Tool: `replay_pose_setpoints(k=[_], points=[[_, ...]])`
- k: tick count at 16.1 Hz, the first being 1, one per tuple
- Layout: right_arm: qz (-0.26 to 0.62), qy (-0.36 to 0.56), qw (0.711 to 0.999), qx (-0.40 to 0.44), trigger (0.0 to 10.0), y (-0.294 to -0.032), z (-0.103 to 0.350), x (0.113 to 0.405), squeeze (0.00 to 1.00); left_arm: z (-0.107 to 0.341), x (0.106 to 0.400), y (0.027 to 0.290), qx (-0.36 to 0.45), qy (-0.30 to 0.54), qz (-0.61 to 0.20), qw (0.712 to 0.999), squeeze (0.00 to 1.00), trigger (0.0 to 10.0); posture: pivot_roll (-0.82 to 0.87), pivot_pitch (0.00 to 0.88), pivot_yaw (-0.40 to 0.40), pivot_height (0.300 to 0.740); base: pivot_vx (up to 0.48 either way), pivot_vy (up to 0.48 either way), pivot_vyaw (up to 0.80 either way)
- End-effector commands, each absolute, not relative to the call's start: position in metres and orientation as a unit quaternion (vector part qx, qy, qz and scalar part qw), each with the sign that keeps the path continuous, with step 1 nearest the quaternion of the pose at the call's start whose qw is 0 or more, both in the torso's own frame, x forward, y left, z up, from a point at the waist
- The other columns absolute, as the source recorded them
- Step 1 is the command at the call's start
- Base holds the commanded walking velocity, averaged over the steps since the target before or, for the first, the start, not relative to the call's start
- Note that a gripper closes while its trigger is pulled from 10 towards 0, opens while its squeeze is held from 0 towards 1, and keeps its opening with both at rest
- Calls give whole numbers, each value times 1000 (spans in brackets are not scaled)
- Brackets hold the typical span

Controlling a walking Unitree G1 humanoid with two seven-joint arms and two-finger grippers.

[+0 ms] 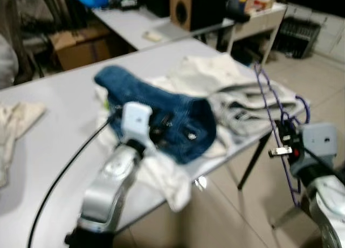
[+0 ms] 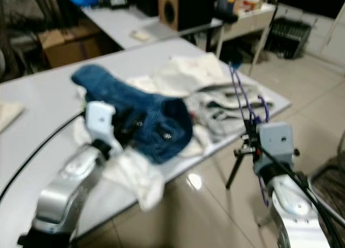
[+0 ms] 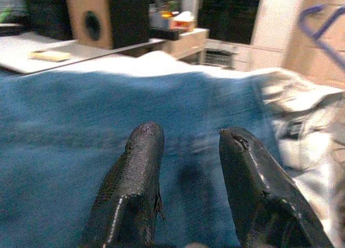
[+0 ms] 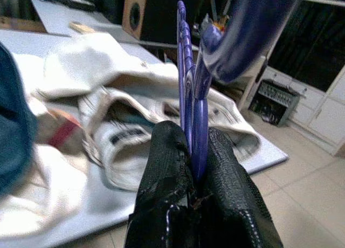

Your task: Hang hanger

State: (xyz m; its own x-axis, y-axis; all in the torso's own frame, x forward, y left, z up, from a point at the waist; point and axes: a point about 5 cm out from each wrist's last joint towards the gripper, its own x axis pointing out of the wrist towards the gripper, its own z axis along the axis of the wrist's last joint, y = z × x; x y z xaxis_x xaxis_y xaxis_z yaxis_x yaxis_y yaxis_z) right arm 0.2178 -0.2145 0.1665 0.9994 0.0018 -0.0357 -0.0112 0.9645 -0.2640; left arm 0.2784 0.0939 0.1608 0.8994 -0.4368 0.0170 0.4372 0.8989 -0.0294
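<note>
Thin purple plastic hanger (image 1: 277, 105) held upright off right table edge, right gripper (image 4: 195, 151) clamped on its neck by the hook. Left gripper (image 3: 188, 162) fingers apart, over blue denim garment (image 1: 156, 116) on grey table (image 1: 59, 135). Judged: firm clamp to be maintained, hook pointing sideways, clear of clothing pile while carried to rail.

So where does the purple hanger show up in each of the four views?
Left eye view: hanger at the right, off the table's edge, held by the right tool.
Right eye view: hanger right of centre, rising above the right arm.
Left wrist view: a purple corner at the top right.
Right wrist view: hanger upright in the centre, clamped between the black fingers.
Shared landmark: the blue jeans.
</note>
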Motion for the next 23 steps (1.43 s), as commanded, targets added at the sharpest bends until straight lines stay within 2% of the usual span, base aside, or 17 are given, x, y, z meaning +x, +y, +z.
replay_pose_setpoints(k=[1, 3, 4, 11, 13, 14, 15, 17, 18, 21, 22, 23], points=[[9, 18, 991, -132, 10000, -212, 168, 217, 0, 157, 280, 98, -4, 4, -216, 976, 0, 10000, -211, 23, 29, 740, 0, 480, 0], [1, 25, 991, -133, 10000, -215, 165, 216, 0, 156, 280, 94, 4, 4, -227, 974, 0, 10000, -217, 23, 28, 740, 0, 240, 0], [-11, 33, 990, -133, 10000, -218, 163, 215, 0, 154, 278, 90, 3, 12, -247, 969, 1000, 10000, -226, 25, 26, 740, 0, 0, 0], [-28, 45, 990, -134, 10000, -225, 160, 213, 0, 152, 267, 72, -10, 28, -337, 941, 1000, 10000, -232, 24, 24, 740, 0, 0, 0], [-30, 47, 989, -136, 10000, -226, 160, 213, 0, 153, 264, 67, 0, 26, -358, 933, 1000, 10000, -232, 22, 20, 740, 0, 0, 0], [-30, 49, 989, -138, 10000, -226, 159, 214, 0, 152, 265, 63, 32, 29, -362, 931, 1000, 10000, -232, 22, 20, 740, 0, 0, 0], [-31, 49, 989, -139, 10000, -226, 159, 214, 0, 151, 267, 62, 47, 32, -361, 931, 1000, 10000, -233, 21, 19, 740, 0, 0, 0], [-36, 47, 988, -142, 10000, -226, 160, 216, 0, 148, 283, 71, 152, 34, -289, 945, 1000, 10000, -237, 14, 30, 740, 0, 0, 0], [-42, 45, 988, -141, 10000, -227, 160, 217, 0, 148, 289, 74, 169, 35, -270, 947, 1000, 10000, -233, 14, 31, 740, 0, 0, 0], [-44, 48, 988, -139, 10000, -226, 159, 216, 0, 147, 289, 74, 149, 43, -263, 952, 988, 10000, -230, 8, 25, 740, 0, 0, 0], [-41, 48, 988, -139, 10000, -226, 159, 217, 0, 146, 289, 75, 137, 44, -258, 955, 188, 10000, -230, 8, 25, 740, 0, 0, 0], [-41, 47, 988, -139, 10000, -225, 159, 218, 0, 146, 290, 76, 132, 45, -252, 958, 0, 8118, -230, 8, 25, 740, 0, 0, 0]])
